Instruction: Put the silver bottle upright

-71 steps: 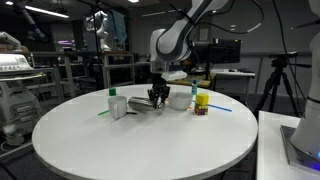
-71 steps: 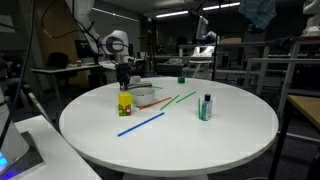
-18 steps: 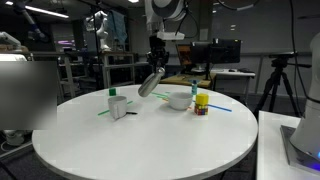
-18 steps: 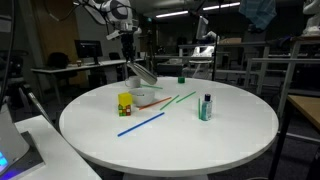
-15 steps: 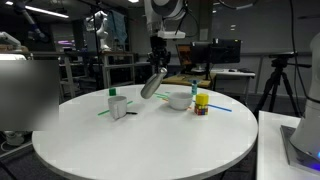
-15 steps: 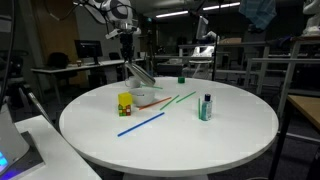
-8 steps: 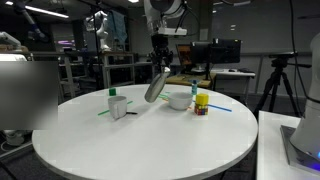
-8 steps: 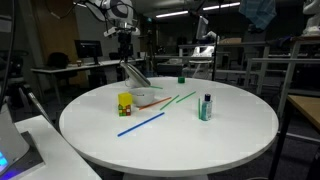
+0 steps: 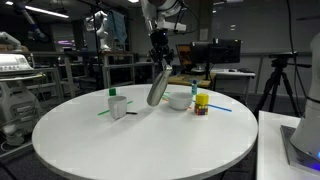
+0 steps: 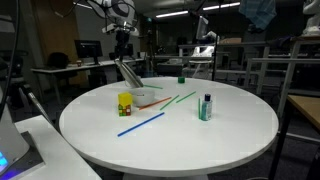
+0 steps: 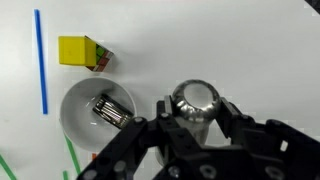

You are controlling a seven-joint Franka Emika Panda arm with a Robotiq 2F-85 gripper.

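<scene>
The silver bottle (image 9: 157, 86) hangs tilted in the air above the round white table, upper end in the jaws and lower end near the tabletop. It shows in both exterior views (image 10: 127, 74). My gripper (image 9: 160, 62) is shut on its upper end. In the wrist view the gripper (image 11: 195, 105) clamps the bottle's rounded shiny end (image 11: 194, 99) between both fingers. The bottle's lower end is just beside the white bowl (image 9: 179, 100).
A white bowl (image 11: 95, 113) holds a small metal item. A yellow block (image 9: 201, 104) stands beside it. A white mug, a small green block, a blue stick (image 10: 142, 123), green sticks (image 10: 180, 98) and a clear bottle (image 10: 206, 106) lie on the table (image 9: 140, 140).
The bottle was lifted off the table beside the bowl. Over the last second it has swung a little toward vertical but still slants.
</scene>
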